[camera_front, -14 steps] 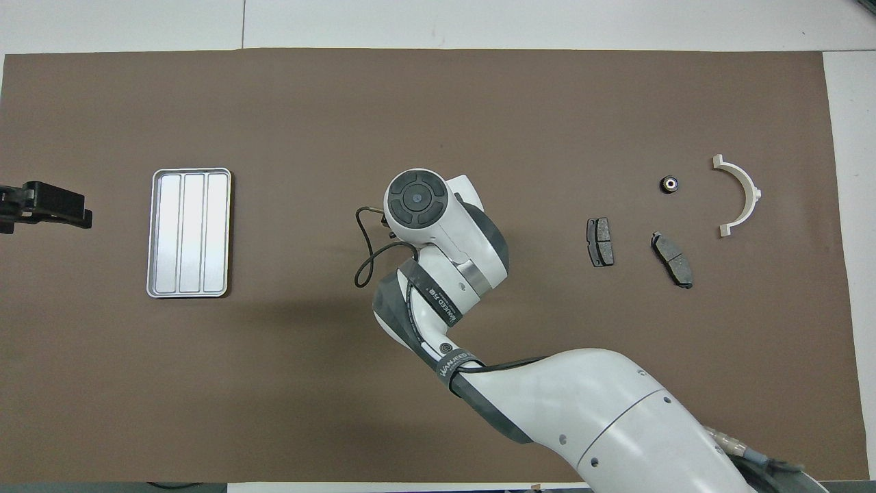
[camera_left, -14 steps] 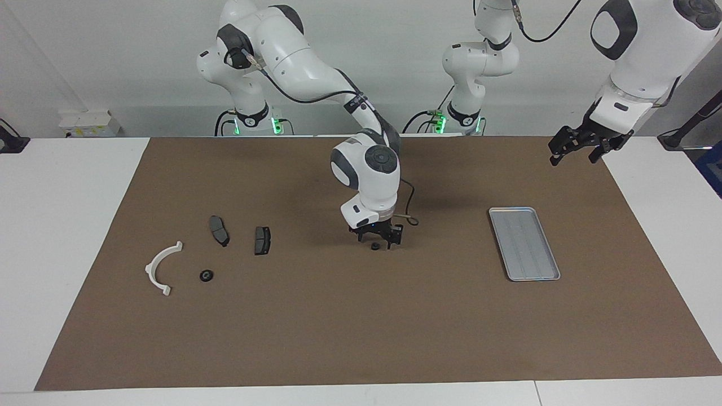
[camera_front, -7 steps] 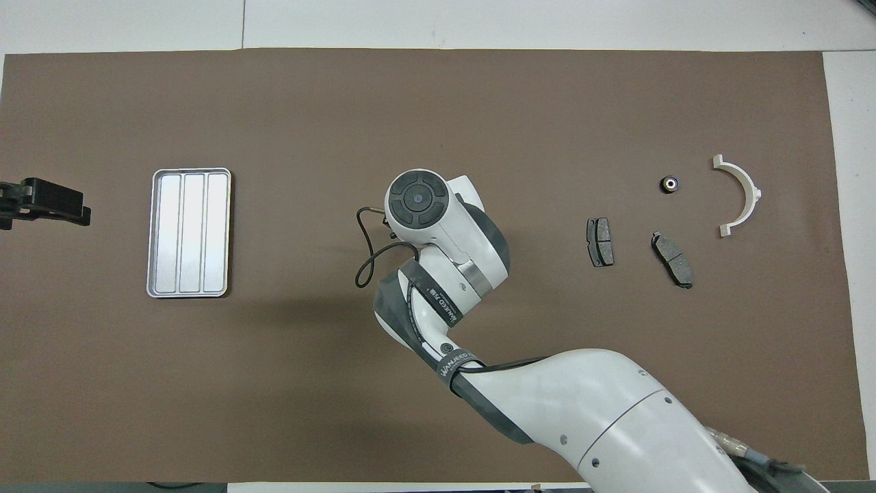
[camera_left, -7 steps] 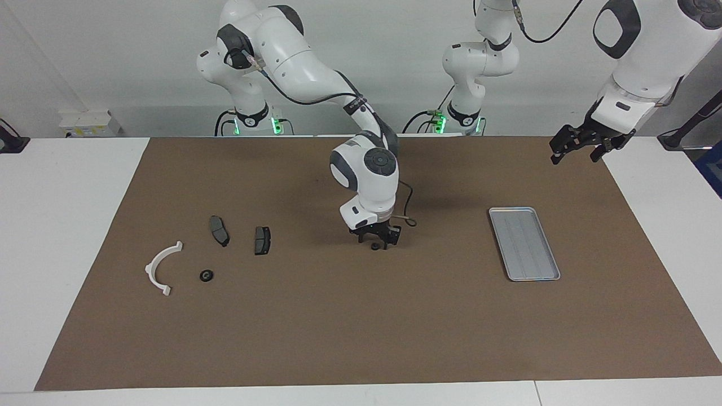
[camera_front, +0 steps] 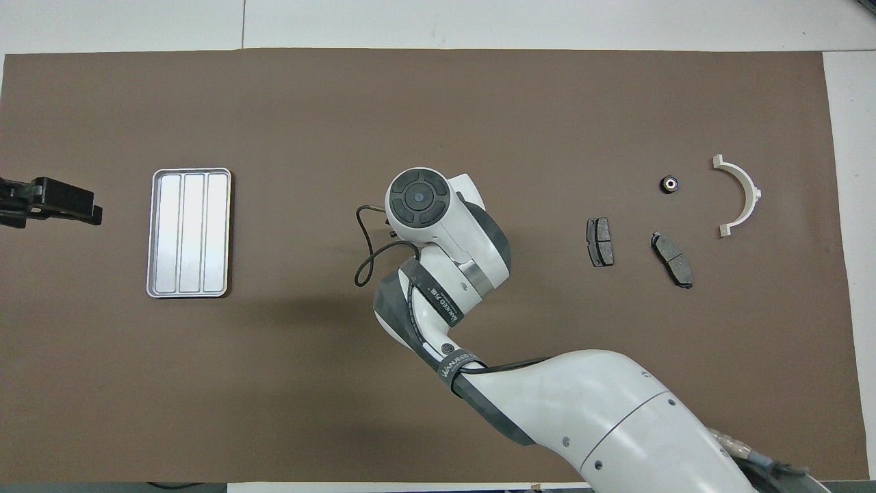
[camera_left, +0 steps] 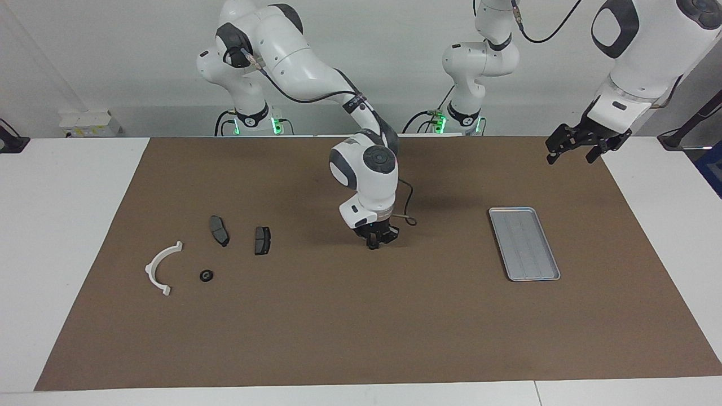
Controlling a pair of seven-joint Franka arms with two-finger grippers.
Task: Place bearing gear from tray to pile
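The right gripper (camera_left: 374, 243) is standing low at the middle of the brown mat (camera_left: 361, 316), its fingertips drawn together on the small dark bearing gear (camera_left: 373, 246), which is sitting at the mat between the tray (camera_left: 524, 242) and the pile. The gear is half hidden by the fingers, so the grip itself is probably sound but cannot be confirmed from this angle; the overhead view hides it under the wrist.

The step in hand appears to be the pick. To do it well, the arm should be lifting straight up before travelling, clearing the mat, then carrying the gear toward the right arm's end of the table and setting it down among the two brake pads (camera_left: 262, 240), the white arc (camera_left: 161, 266) and the other small round part (camera_left: 206, 276), without knocking them.

A second ago the right gripper's fingers were spread around the gear, which showed plainly between them; now they are closed in on it. The left gripper (camera_left: 575, 146) is waiting, spread wide, raised above the middle of the mat's edge at the left arm's end.
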